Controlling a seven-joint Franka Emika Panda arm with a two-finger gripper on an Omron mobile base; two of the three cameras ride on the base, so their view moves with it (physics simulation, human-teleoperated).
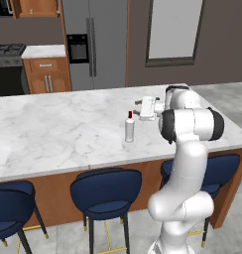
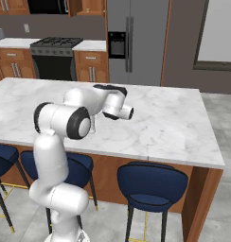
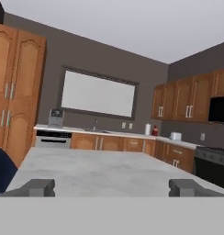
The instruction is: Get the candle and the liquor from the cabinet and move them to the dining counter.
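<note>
The liquor [image 1: 129,127], a slim white-grey bottle with a red cap, stands upright on the white marble dining counter [image 1: 53,134]. My gripper [image 1: 137,108] hovers just right of and behind the bottle's top, pointing left, and is clear of it. Its fingertips [image 3: 38,187] stand wide apart over the marble in the hand view, so my gripper [image 3: 112,188] is open with nothing between the jaws. The brown wooden wall cabinet [image 1: 36,7] hangs at the far top left. The candle is out of view. In the right base view my arm [image 2: 84,111] covers the bottle's top.
Navy stools [image 1: 105,193] line the counter's near side. Beyond the counter stand a steel fridge [image 1: 93,44], a stove [image 2: 56,56] and low wooden base cabinets [image 1: 46,74]. A large framed window [image 1: 175,30] is on the back wall.
</note>
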